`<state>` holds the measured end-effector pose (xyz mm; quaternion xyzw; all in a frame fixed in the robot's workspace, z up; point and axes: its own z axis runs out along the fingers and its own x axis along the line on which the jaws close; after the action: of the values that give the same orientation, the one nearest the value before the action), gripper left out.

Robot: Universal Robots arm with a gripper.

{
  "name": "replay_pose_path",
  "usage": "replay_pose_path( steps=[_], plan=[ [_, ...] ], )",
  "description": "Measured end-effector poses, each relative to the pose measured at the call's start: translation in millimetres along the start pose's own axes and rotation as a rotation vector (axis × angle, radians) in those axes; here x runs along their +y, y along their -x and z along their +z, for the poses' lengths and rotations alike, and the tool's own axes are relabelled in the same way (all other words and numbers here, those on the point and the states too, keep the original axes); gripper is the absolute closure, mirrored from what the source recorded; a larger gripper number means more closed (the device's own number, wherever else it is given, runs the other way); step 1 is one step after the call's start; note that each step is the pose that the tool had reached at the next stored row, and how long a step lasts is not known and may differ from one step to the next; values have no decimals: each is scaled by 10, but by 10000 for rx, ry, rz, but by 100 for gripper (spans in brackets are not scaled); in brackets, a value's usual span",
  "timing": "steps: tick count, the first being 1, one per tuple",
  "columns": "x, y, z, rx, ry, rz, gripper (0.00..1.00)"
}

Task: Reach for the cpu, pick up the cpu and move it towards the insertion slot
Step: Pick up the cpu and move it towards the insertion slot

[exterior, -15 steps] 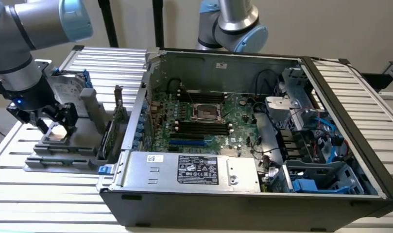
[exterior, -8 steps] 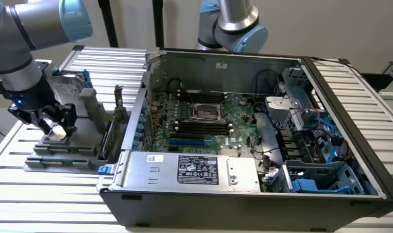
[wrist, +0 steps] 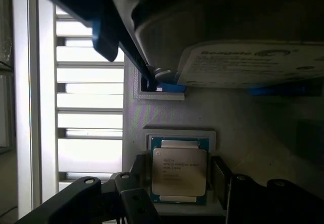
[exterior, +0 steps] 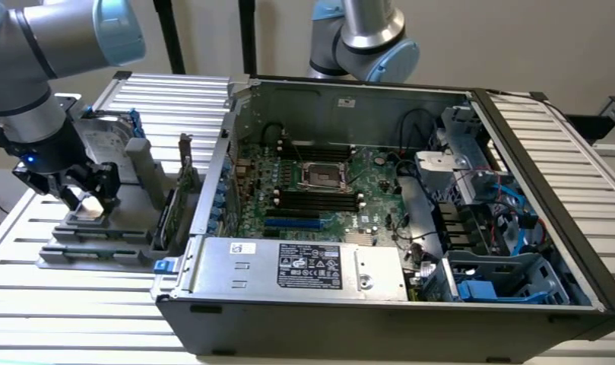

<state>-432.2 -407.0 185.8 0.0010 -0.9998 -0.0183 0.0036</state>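
- Slatted worktop [exterior: 43, 304] carries one open computer case [exterior: 236, 327] and one grey fixture [exterior: 94, 247].
- One cpu [wrist: 178, 171] lies flat in that fixture, metal top up, longer sides along my fingers [wrist: 218, 176].
- My hand [wrist: 178, 176] is open, straddling it; the one insertion slot [exterior: 321, 175] sits well apart.

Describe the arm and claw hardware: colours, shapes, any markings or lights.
The arm is round silver-grey tubing with light blue caps on the joints; one such joint shows behind the computer case. The claw is black and blocky, with two black fingers and a small blue light on its body. I can't make out lettering.
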Motion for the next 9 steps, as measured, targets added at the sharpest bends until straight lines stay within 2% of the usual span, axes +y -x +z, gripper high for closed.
replay_pose_path(
  steps=[7,8,9],
  plan=[
    [0,0,3,11,-7,1,38],
    [0,0,3,14,-8,1,40],
    [0,0,3,17,-9,1,46]
  ],
)
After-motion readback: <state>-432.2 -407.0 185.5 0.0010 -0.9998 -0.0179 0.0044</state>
